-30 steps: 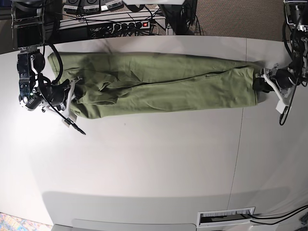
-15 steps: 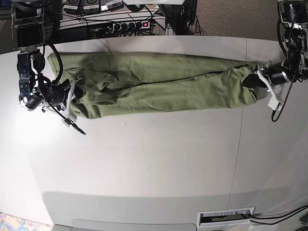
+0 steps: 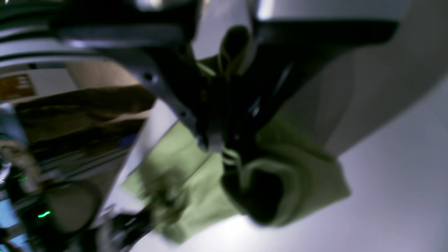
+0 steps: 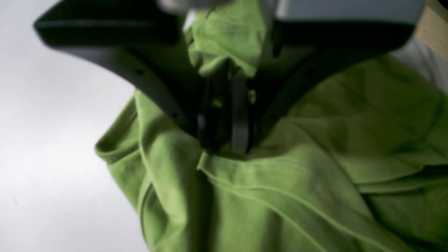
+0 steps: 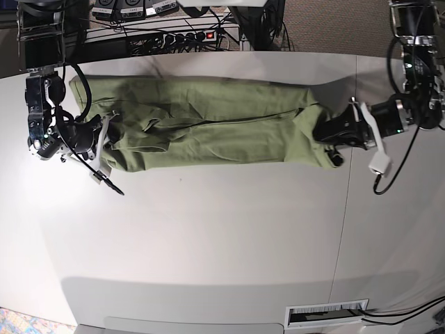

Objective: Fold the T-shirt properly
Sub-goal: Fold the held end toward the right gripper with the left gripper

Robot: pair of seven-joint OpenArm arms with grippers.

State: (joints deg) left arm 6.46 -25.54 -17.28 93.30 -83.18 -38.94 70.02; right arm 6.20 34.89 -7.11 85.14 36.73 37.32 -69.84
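Since a second ago the left gripper [image 5: 332,132] has moved up and inward, dragging its end of the shirt [image 5: 208,122] with it, so the cloth band is now shorter and raised at that end; the right gripper [image 5: 101,136] and its end have not shifted.

In the base view the shirt lies as a long, narrow, creased strip across the far part of the table, with a fold line running along its length. One end sits at the right gripper; the other is a raised, light green flap held at the left gripper.

From the left wrist view, which is blurred, the left jaws are pressed nearly together with green cloth [image 3: 280,164] pinched between them, a tuft poking up above the fingers [image 3: 196,105] and a rolled hem curling below. In the right wrist view the right jaws are likewise close together on a fold of the shirt [image 4: 280,189], cloth showing above and below the fingers [image 4: 241,133], a hemmed edge running just under them.

Beyond the table's far edge stands a power strip [image 5: 184,36] among tangled cables. A vent [image 5: 327,314] lies at the near edge.
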